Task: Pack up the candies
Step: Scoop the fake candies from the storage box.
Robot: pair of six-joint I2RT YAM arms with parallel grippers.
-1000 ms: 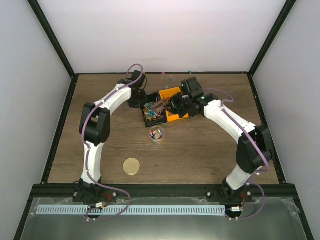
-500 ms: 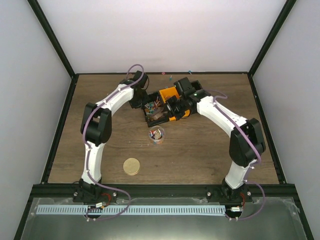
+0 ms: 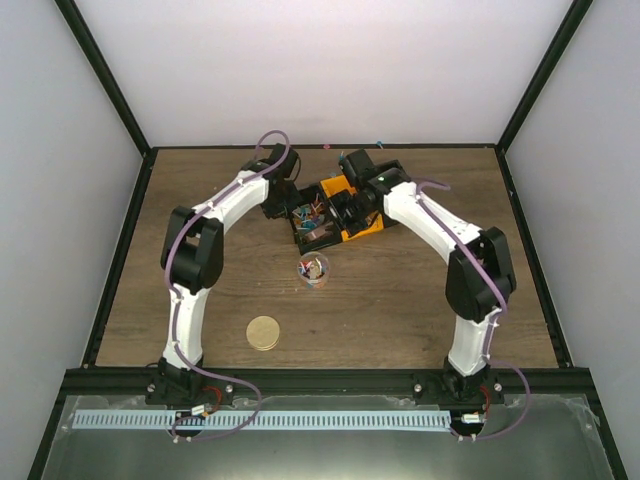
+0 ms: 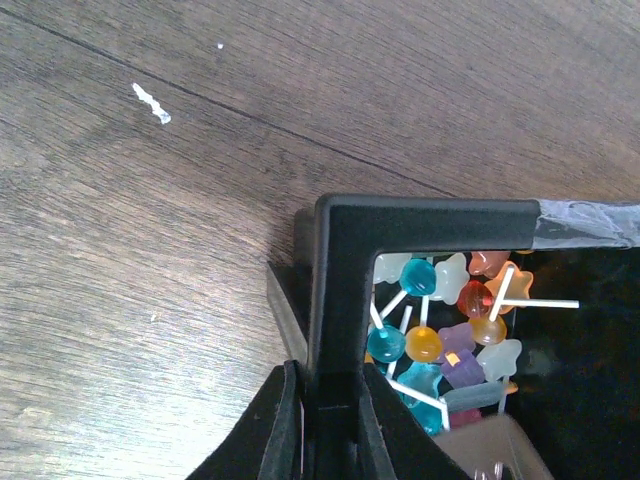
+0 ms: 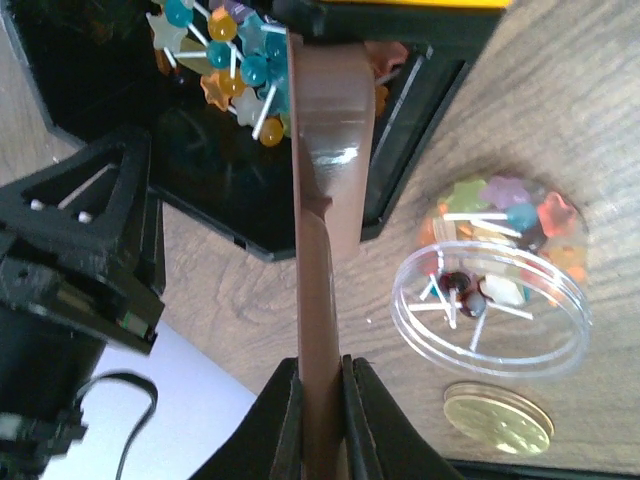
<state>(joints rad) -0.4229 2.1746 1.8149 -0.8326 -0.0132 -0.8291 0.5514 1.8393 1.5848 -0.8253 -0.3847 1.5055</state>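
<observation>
The candies point(image 4: 440, 320) are tiny coloured sweets on white sticks, piled in a black bin point(image 3: 298, 240) at the table's middle back. My left gripper point(image 4: 330, 400) is shut on the bin's left wall by its corner point(image 4: 340, 260); it also shows in the top view point(image 3: 283, 205). My right gripper point(image 5: 322, 390) is shut on the handle of a brown scoop point(image 5: 325, 150), whose far end reaches over the bin's candies point(image 5: 235, 50). In the top view the right gripper point(image 3: 345, 210) is at the bin's right side. A clear round jar point(image 5: 490, 290) holds several candies.
An orange bin point(image 3: 340, 188) stands against the black bin's right side, under my right wrist. The clear jar point(image 3: 313, 270) is just in front of the bins. A round tan lid point(image 3: 264, 332) lies nearer, to the left. A few stray candies point(image 3: 341, 155) lie by the back wall.
My right wrist has swung left and back over the bins with the scoop in it, and its elbow has come inward. The left arm has edged slightly right.
</observation>
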